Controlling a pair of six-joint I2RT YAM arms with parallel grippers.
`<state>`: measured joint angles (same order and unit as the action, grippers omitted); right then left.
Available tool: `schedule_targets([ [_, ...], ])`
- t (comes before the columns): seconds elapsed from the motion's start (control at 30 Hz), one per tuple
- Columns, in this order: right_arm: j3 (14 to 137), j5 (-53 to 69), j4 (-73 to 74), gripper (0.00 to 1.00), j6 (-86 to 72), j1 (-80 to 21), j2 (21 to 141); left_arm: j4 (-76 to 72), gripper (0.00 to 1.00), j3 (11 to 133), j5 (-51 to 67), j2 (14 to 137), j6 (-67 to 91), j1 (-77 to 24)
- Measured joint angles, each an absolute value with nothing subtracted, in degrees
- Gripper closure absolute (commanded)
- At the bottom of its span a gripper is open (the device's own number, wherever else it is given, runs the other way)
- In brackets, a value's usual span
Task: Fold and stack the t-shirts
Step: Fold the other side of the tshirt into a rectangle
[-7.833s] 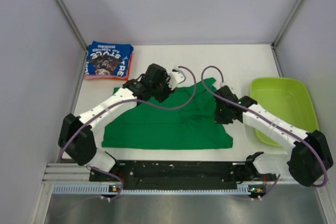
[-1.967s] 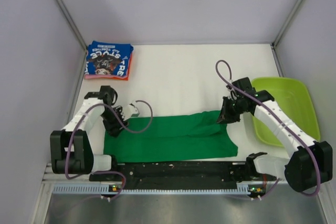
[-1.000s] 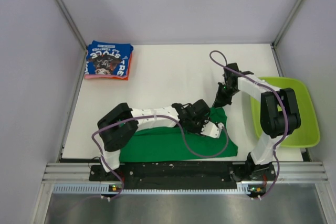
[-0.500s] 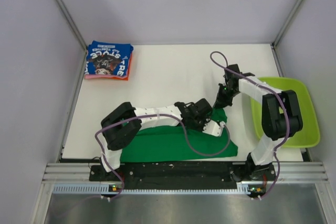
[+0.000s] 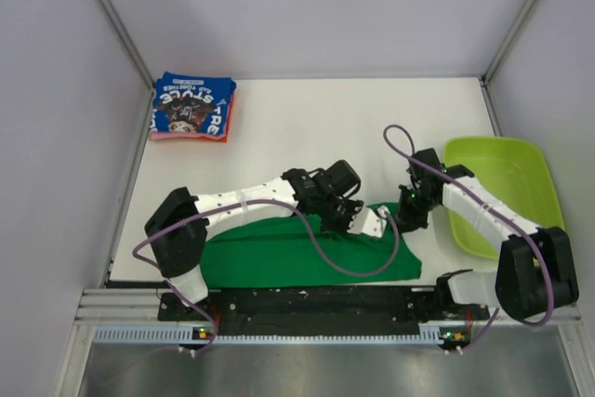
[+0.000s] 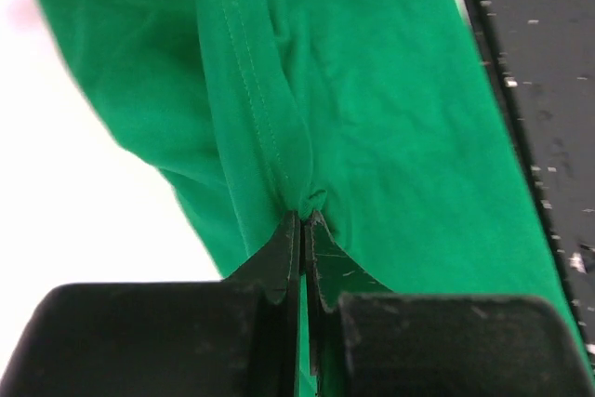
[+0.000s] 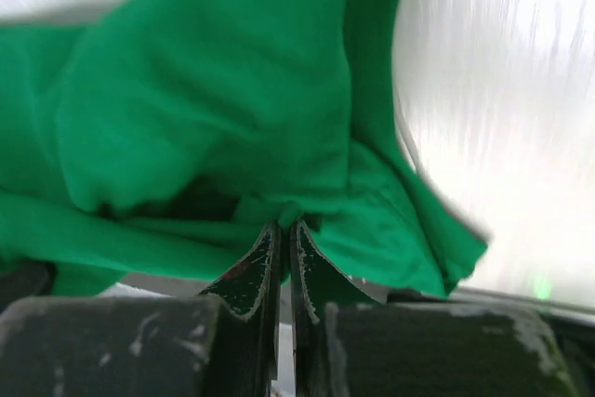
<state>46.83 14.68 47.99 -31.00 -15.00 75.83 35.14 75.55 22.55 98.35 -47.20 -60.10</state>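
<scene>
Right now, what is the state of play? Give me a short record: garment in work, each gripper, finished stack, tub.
garment in work: green t-shirt, partly folded, along the near table edge
left gripper: shut on a fold of the green t-shirt
right gripper: shut on the green t-shirt's edge
stack: blue t-shirt on orange-pink t-shirt, far left corner
tub: right side, beside the right arm

A white tabletop (image 5: 316, 127) sits inside a three-sided enclosure of plain pale-grey panels: a back wall (image 5: 316, 6), a left wall (image 5: 56, 137) and a right wall (image 5: 558, 62), joined at the rear corners by slanting aluminium posts (image 5: 112, 16). Along the table's near edge runs a black strip (image 5: 316, 302) flecked with pale specks, then a slotted aluminium rail (image 5: 307, 332) and a sheet of brushed metal (image 5: 316, 369). The light is soft and even, casting only faint shadows.
</scene>
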Motion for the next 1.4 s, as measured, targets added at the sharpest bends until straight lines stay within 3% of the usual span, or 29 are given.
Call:
schedule_targets([
  [0.17, 41.82, 14.74, 52.42, 1.00, -34.41, -17.54, 69.73, 37.10, 0.94, 73.58, 28.49, 99.35, -47.22, -60.20],
  [0.47, 39.86, 16.12, 50.33, 1.00, -37.95, -20.62, 70.22, 37.10, 0.73, 72.42, 30.83, 101.82, -46.19, -60.29],
  [0.57, 38.48, 16.56, 49.45, 1.00, -38.70, -20.62, 70.24, 36.73, 0.76, 71.77, 31.09, 101.82, -45.71, -60.29],
  [0.7, 36.03, 18.02, 47.83, 1.00, -39.68, -20.62, 70.22, 36.82, 0.99, 71.66, 32.18, 102.28, -44.86, -60.40],
  [1.03, 30.65, 20.99, 47.53, 1.00, -42.35, -24.67, 67.18, 39.94, 0.98, 66.81, 37.06, 98.65, -50.04, -60.47],
  [1.07, 30.04, 21.08, 47.59, 0.94, -42.72, -25.15, 67.18, 40.03, 0.93, 66.78, 37.12, 99.00, -50.22, -60.49],
  [1.13, 29.69, 20.97, 47.81, 0.74, -43.42, -25.50, 67.18, 39.88, 0.74, 66.78, 37.17, 100.14, -50.57, -60.60],
  [1.2, 29.91, 20.08, 48.01, 0.62, -43.79, -25.58, 67.05, 39.94, 0.60, 66.78, 36.86, 101.41, -50.63, -60.64],
  [1.23, 30.39, 19.11, 48.82, 0.54, -43.70, -25.63, 67.00, 40.18, 0.48, 66.78, 36.60, 101.86, -50.59, -60.64],
  [1.33, 34.04, 15.29, 51.37, 0.41, -43.42, -25.65, 66.70, 42.06, 0.44, 67.24, 36.40, 102.04, -50.68, -60.62],
  [1.4, 37.52, 12.25, 52.07, 0.39, -43.09, -25.65, 66.67, 43.46, 0.44, 68.10, 36.36, 101.73, -50.76, -60.62],
])
